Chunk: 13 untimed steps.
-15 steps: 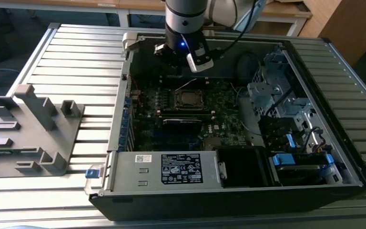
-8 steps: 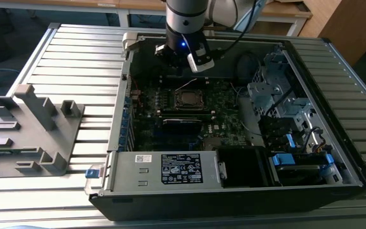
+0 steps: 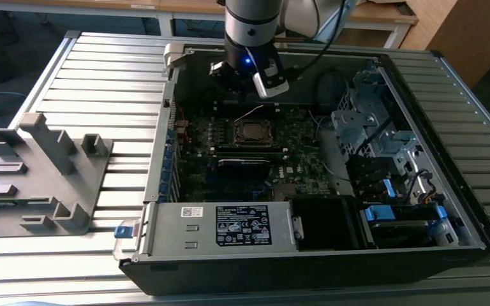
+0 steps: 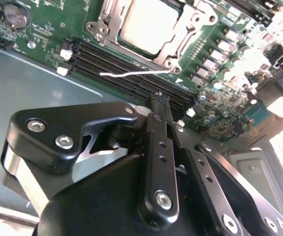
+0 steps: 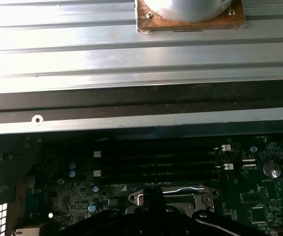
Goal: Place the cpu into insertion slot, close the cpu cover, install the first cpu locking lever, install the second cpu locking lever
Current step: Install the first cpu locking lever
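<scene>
One gripper [image 4: 159,101], pinched narrow, is hovering at 12 o'clock of cpu [image 3: 252,132], exterior view; cpu cover [image 4: 179,34] lying closed

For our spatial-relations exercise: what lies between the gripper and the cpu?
In the second wrist view, black memory slots and a thin silvery lever lie between the gripper and the cpu.

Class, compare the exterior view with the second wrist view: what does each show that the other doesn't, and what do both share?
Exterior view adds: the open black computer case on the slatted metal table, a grey plastic fixture, and the silver labelled power supply. Second wrist view adds: a round silver coin battery, white memory-slot clips, and rows of small cylindrical capacitors. Both share: the green motherboard, the square grey-topped cpu inside its silvery metal-framed cpu cover, and a thin wire lever jutting beside the socket.
</scene>
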### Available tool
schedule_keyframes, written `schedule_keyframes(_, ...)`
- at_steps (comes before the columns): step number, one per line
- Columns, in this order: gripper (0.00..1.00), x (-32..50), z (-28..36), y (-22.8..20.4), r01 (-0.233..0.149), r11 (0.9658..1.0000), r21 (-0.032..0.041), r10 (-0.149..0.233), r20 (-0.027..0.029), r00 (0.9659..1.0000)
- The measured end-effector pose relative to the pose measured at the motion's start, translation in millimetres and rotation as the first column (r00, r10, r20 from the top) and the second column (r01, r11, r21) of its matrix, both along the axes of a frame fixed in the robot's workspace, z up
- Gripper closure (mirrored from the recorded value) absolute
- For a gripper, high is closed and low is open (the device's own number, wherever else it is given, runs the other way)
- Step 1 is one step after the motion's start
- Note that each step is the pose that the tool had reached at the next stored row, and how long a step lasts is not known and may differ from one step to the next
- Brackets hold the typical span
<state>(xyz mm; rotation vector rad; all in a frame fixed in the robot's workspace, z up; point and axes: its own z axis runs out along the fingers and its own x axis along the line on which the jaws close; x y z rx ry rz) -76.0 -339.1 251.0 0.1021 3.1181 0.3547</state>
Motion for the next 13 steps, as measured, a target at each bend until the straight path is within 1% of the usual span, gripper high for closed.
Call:
schedule_keyframes(8,0.9,0.6,-0.1,0.0,0.0,1.0,-0.0001,0.0,0.0,1.0)
schedule_keyframes(13,0.9,0.6,-1.8,0.0,0.0,1.0,-0.0002,0.0,-0.0001,1.0)
